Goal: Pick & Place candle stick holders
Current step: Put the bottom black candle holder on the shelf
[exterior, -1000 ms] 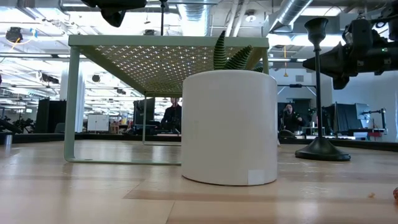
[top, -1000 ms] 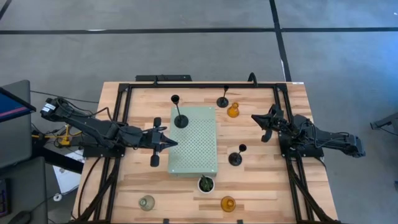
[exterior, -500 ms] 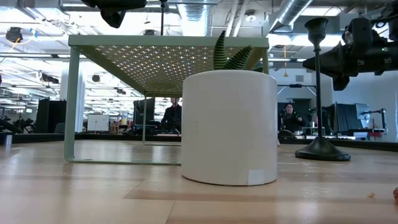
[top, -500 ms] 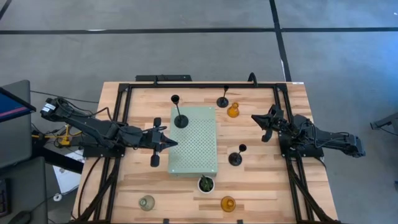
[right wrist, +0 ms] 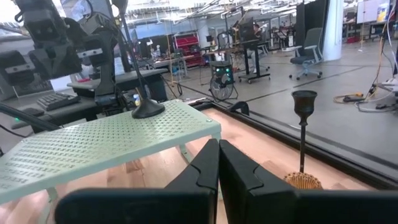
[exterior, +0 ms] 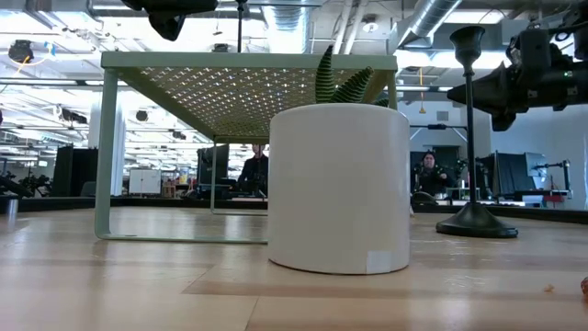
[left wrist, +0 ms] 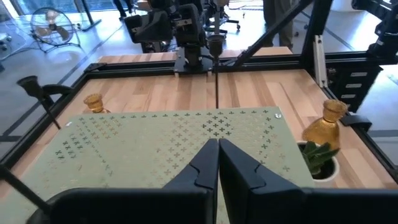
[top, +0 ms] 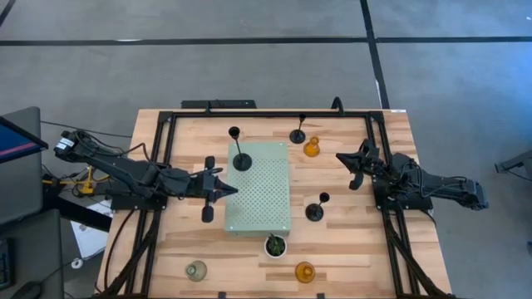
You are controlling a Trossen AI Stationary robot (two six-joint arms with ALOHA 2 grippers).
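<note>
Three black holders show: one stands on the pale green board [top: 258,195] by its round base [top: 242,162], one [top: 298,136] stands at the far side of the table, and one [top: 314,213] stands right of the board. Amber holders stand at the far side [top: 312,149] and at the near edge [top: 305,272]. The clear-grey holder [top: 196,270] stands at the near left. My left gripper [top: 232,191] is shut and empty, above the board's left edge. My right gripper [top: 339,157] is shut and empty, right of the far amber holder.
A small green plant in a pot [top: 275,245] stands just before the board's near edge and fills the middle of the low view [exterior: 338,188]. A dark frame [top: 266,114] runs around the work area. People sit in the room beyond the table [exterior: 429,175].
</note>
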